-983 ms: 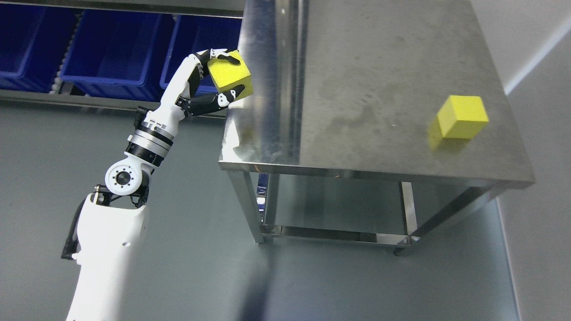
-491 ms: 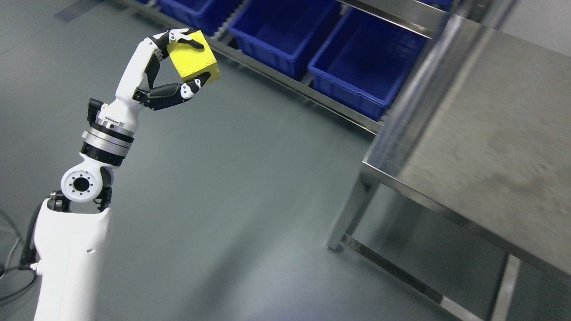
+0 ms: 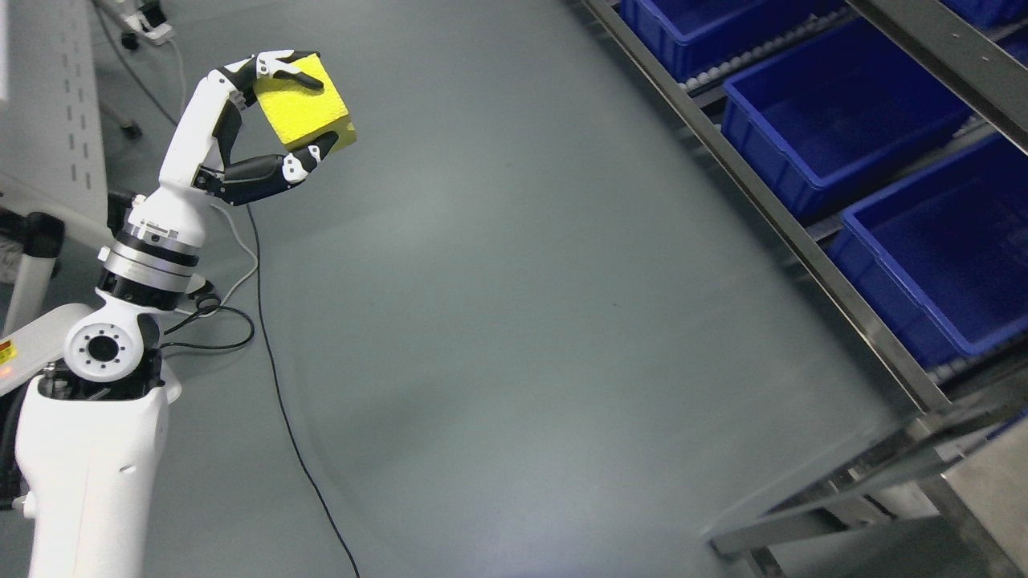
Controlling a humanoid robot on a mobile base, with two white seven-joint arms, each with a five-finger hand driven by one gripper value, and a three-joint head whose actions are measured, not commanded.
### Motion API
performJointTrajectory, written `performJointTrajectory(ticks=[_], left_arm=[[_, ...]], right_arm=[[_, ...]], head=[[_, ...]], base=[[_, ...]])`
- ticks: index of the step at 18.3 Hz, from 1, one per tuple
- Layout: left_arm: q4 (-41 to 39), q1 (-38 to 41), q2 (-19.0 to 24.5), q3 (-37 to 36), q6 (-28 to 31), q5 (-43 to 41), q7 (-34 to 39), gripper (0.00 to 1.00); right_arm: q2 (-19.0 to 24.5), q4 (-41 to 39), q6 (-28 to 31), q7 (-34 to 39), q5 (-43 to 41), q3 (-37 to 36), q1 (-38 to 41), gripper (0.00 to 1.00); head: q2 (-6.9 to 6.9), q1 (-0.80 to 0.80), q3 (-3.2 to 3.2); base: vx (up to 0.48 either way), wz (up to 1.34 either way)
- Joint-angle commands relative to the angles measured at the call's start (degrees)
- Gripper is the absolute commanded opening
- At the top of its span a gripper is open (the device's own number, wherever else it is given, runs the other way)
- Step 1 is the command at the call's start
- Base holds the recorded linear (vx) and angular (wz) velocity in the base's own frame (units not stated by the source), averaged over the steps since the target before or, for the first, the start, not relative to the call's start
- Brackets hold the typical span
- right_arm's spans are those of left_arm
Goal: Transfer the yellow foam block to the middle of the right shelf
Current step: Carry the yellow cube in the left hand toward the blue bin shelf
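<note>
Floor [image 3: 514, 321]: grey, bare across most of my head view; I read this as the carry leg, with the base turning between pickup and drop-off.
Shelf rack [image 3: 803, 241]: metal frame running diagonally down the right side, its rails carrying blue bins [image 3: 835, 120]; whether this is the right shelf the task means, I cannot tell from here.
Worktop corner [image 3: 992, 490]: a steel edge at the lower right, blurred.
Left arm [image 3: 104, 417]: comes up from the lower left, white, forearm raised and bent at the wrist so the load rides high and away from the body, which I judge keeps it clear of obstacles during the turn.
Cable [image 3: 273, 369]: a black line trailing over the floor beside the arm; I want the base to stay off it.
Yellow foam block [image 3: 307, 108]: in the air at the upper left, tilted, well apart from the rack.
Left robot hand [image 3: 269, 120]: clamped on the block, fingers over the top edge, thumb [image 3: 309, 156] under the lower edge, a pinch that suits soft foam.
Right robot hand: not in my view.
</note>
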Motion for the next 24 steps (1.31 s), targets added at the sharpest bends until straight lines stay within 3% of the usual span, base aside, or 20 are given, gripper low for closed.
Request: performJointTrajectory(ticks=[1, 11, 24], left_arm=[[-1.68, 0.68, 1.12, 2.15, -0.03, 1.59, -0.03, 0.13], [-1.51, 0.59, 1.12, 2.94, 0.06, 1.59, 0.41, 0.13], [-1.33, 0.33, 1.12, 3.38, 0.41, 1.50, 0.59, 0.14]], right_arm=[[-1.00, -1.00, -0.02, 0.01, 0.18, 0.00, 0.10, 1.00], [-1.00, -1.00, -0.02, 0.01, 0.18, 0.00, 0.10, 1.00], [-1.00, -1.00, -0.02, 0.01, 0.18, 0.00, 0.10, 1.00]], head=[[0.00, 0.00, 0.00], [0.00, 0.00, 0.00], [0.00, 0.00, 0.00]], base=[[0.146, 0.60], [0.193, 0.21], [0.426, -0.24]])
